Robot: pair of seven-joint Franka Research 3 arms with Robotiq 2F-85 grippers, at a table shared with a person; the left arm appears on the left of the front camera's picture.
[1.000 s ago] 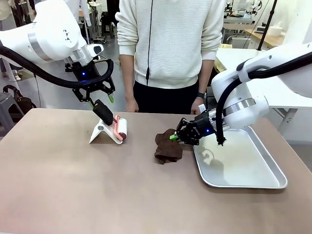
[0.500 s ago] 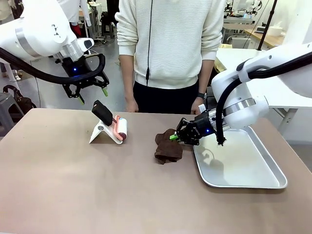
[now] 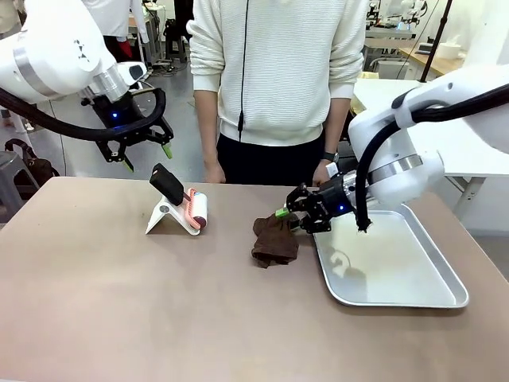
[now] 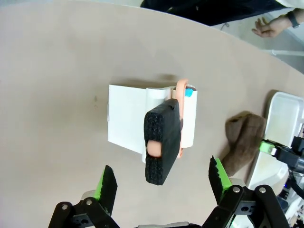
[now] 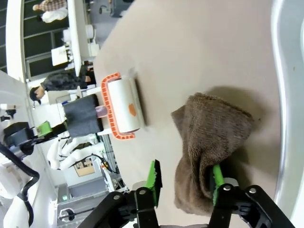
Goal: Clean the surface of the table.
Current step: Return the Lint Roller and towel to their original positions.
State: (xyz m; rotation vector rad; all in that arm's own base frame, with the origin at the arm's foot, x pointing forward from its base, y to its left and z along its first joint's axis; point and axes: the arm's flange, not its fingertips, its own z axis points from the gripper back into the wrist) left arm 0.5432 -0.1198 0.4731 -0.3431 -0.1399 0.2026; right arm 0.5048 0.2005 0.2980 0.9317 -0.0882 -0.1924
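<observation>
The right fingers [image 5: 218, 183] stand spread around a fold of the brown cloth [image 3: 274, 240], gripping nothing, so it lies loose on the worktop [image 3: 159, 302] left of the silver tray [image 3: 398, 270]. The left fingers [image 4: 108, 183] gape wide above the lint roller [image 3: 191, 208] on its white stand. Wiping looks finished. The right arm reaches low; the left is raised at far left.

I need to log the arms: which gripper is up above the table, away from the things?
The left gripper: raised, open, above the roller. The right gripper is low at the cloth.
</observation>
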